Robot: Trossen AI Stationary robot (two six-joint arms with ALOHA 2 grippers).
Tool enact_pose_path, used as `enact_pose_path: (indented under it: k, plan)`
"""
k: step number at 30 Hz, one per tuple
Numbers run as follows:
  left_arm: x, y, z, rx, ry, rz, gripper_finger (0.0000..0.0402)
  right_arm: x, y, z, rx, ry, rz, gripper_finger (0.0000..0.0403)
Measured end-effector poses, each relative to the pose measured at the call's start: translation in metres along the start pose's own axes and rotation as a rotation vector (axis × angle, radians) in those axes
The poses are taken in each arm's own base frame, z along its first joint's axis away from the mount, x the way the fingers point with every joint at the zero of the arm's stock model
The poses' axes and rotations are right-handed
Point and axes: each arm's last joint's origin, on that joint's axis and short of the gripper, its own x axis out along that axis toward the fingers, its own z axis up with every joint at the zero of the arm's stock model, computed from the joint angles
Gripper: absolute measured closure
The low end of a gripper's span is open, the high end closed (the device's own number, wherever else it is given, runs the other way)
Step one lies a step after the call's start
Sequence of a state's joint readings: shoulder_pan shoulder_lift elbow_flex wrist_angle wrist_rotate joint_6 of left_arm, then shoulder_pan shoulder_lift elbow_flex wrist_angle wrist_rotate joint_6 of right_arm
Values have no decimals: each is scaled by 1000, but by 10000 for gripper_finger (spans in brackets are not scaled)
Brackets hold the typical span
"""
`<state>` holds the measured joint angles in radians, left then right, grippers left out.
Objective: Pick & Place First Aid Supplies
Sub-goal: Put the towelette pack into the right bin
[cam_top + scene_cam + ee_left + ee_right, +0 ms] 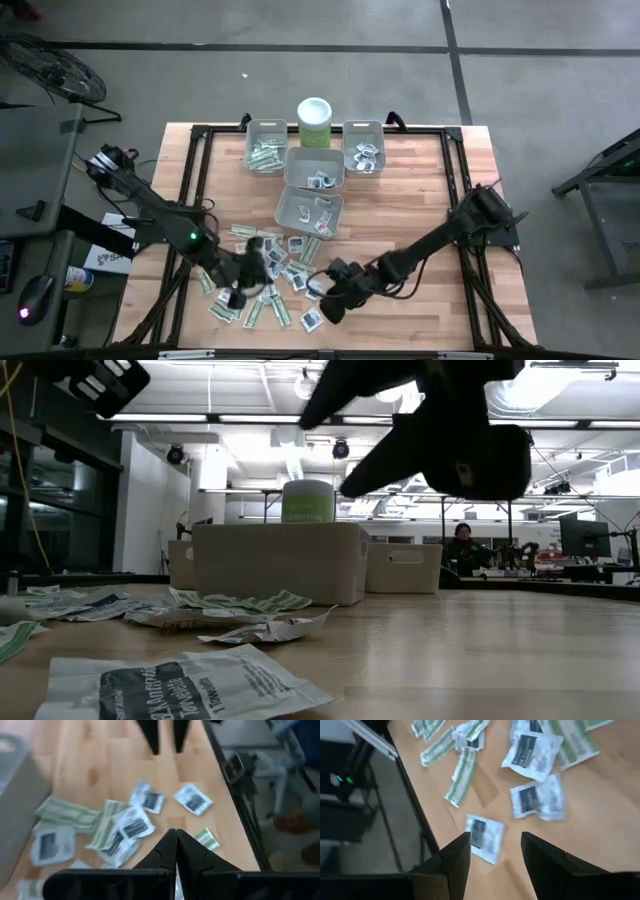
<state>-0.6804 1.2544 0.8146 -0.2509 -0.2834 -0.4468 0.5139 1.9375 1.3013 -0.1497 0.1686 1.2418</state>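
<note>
The first aid supplies [262,275] lie as a loose heap of small flat paper packets on the table [420,215], on the side of the nearest grey bin away from the canister; there are too many, and too overlapped, for an exact count, but roughly two dozen show, of two kinds: narrow pale green-white strips [462,775] and small white squares with dark print [538,800]. Four grey bins stand on the table. The nearest bin [309,212], just beyond the heap, holds a few white squares and one or two strips. Behind it, the middle bin [314,169] holds two or three white squares. Farther back, the back left bin [266,148] holds a stack of green-white strips, and the back right bin [364,148] holds several white squares. One pale green canister [315,122] with a white lid stands upright between the two back bins, behind the middle one. The left gripper [237,297] hangs over the heap's edge that lies farthest from the nearest bin, its jaws pressed together with nothing between them, as the left wrist view shows. The right gripper [330,305] hovers at the heap's other end, also on the side away from the nearest bin, with its jaws apart above a single white square [484,838] that lies close to the table edge. In the low view a printed square packet [180,685] lies flat in the foreground, and a person [463,550] sits in the room far behind the bins.
</note>
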Motion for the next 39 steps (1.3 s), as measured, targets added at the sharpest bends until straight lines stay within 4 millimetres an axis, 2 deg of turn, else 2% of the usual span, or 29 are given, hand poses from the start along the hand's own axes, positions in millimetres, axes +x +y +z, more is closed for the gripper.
enact_pose_path:
  k: [6,13,19,22,30,39]
  plan:
    - [43,-14,-6,182,-20,-90,401,0,1,-10,116,-42,-21,234]
    - [84,-21,-18,230,0,-92,401,-1,-1,-18,198,-107,-71,234]
    - [112,-34,-12,262,-66,-141,401,-1,-3,-23,223,-136,-85,234]
    - [123,-40,-9,297,-63,-152,401,0,-5,-25,216,-128,-99,234]
    - [149,-43,-21,364,5,-159,402,6,-9,-29,203,-125,-130,234]
    - [154,-43,-25,376,16,-164,401,13,-12,-32,204,-109,-133,234]
